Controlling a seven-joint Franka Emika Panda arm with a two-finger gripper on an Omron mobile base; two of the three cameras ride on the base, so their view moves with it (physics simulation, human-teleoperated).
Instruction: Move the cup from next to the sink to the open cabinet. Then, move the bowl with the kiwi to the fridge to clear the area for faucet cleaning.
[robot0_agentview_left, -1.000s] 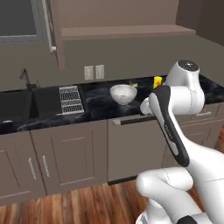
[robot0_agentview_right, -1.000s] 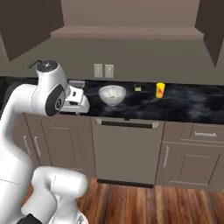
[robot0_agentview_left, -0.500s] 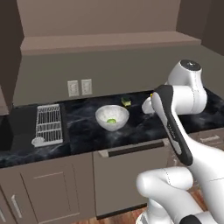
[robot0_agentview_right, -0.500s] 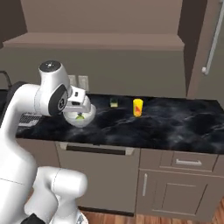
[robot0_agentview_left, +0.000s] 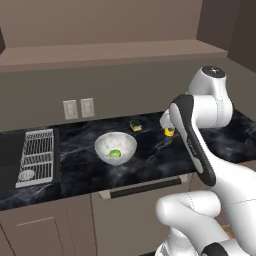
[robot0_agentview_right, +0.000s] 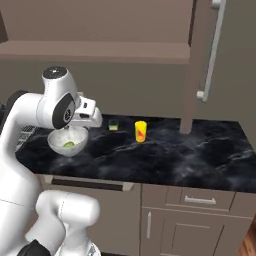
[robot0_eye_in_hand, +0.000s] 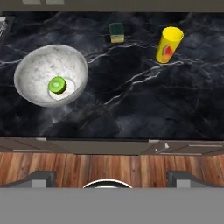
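Observation:
A small yellow cup (robot0_eye_in_hand: 168, 44) with a red mark stands upright on the black marble counter (robot0_eye_in_hand: 144, 100), right of a yellow-and-green sponge (robot0_eye_in_hand: 116, 32). In the left base view my forearm hides part of the cup (robot0_agentview_left: 170, 132). The speckled white-grey bowl (robot0_eye_in_hand: 51, 75) sits to the left with the green kiwi (robot0_eye_in_hand: 57, 85) inside. My gripper (robot0_eye_in_hand: 111, 178) hangs open and empty above the counter's front edge, between bowl and cup. From the right, my hand (robot0_agentview_right: 88, 115) hovers in front of the bowl (robot0_agentview_right: 68, 140), left of the cup (robot0_agentview_right: 140, 131). The brown cabinet's shelf board (robot0_agentview_left: 110, 50) runs above.
A grey wire rack (robot0_agentview_left: 37, 155) lies at the counter's left end beside a black basin (robot0_agentview_left: 10, 150). Two wall outlets (robot0_agentview_left: 79, 108) sit on the backsplash. An open cabinet door with a long handle (robot0_agentview_right: 210, 50) hangs at the right. Drawers and wood floor lie below.
The base has driven to the right, so the whole scene slid left and the faucet left the views. Bowl, sponge and cup look nearer. The arm holds much the same pose.

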